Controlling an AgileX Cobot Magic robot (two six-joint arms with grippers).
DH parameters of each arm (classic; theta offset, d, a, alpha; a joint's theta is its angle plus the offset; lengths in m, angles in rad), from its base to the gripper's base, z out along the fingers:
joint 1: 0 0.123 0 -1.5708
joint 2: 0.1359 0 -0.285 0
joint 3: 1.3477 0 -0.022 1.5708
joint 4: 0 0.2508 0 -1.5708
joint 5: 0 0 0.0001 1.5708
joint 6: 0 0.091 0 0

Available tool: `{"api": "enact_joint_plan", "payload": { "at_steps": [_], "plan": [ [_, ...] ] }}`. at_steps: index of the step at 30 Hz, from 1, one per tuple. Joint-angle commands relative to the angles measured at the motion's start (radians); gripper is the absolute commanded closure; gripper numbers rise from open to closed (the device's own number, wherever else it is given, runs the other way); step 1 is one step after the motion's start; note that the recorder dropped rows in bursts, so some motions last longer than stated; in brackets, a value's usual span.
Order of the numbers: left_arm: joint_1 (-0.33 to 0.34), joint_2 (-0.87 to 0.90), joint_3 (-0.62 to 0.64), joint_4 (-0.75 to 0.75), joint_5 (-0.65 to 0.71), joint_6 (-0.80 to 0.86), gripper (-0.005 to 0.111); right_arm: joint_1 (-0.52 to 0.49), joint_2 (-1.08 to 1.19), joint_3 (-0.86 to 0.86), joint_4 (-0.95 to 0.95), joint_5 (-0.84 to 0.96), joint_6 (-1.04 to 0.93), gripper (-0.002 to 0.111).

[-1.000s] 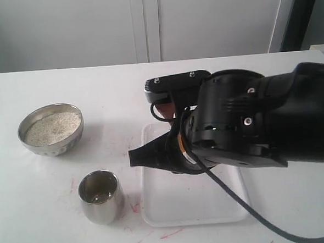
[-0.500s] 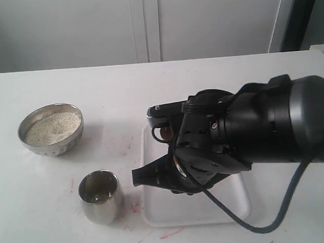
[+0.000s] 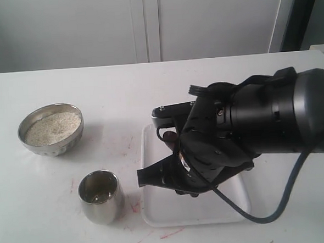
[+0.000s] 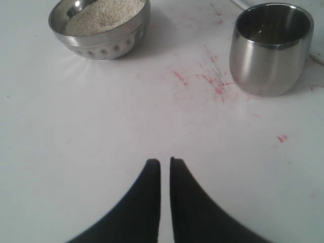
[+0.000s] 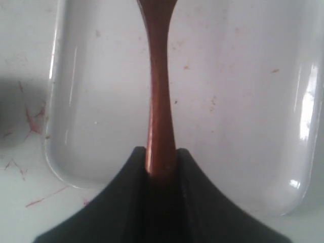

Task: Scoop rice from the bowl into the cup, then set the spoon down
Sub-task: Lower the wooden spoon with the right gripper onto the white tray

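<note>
My right gripper (image 5: 161, 152) is shut on the handle of the reddish-brown wooden spoon (image 5: 159, 96), which runs out over the white tray (image 5: 243, 101). Its head is cut off at the frame edge. In the exterior view the right gripper (image 3: 142, 178) hangs low over the tray's (image 3: 173, 211) left side, and the arm hides most of the spoon. The steel bowl (image 3: 54, 145) holds rice (image 3: 52, 128) at the left. The steel cup (image 3: 102, 198) stands nearer, left of the tray. My left gripper (image 4: 165, 162) is slightly open and empty above bare table, short of the bowl (image 4: 106, 44), rice (image 4: 101, 12) and cup (image 4: 271, 50).
Red marks stain the white tabletop (image 4: 212, 83) between cup and bowl and near the tray's corner (image 5: 33, 121). A black cable (image 3: 277, 202) loops from the right arm over the tray's right side. A white wall panel stands behind the table.
The right arm has swung and sunk lower over the tray, its gripper tip shifting slightly right and down. Bowl and cup have not moved.
</note>
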Motion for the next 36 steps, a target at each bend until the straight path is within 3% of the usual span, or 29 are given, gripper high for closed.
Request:
{"api": "enact_joint_plan", "payload": {
  "at_steps": [1,12,36],
  "plan": [
    [-0.005,-0.003,0.005,-0.011,0.002,0.002,0.092,-0.024,0.0,0.004,0.064,0.0,-0.076,0.108],
    [-0.005,-0.003,0.005,-0.011,0.002,0.002,0.092,-0.037,0.039,0.004,0.063,0.072,-0.111,0.108],
    [-0.005,-0.003,0.005,-0.011,0.002,0.002,0.092,-0.039,0.092,0.004,0.028,0.023,-0.135,0.106]
  ]
}}
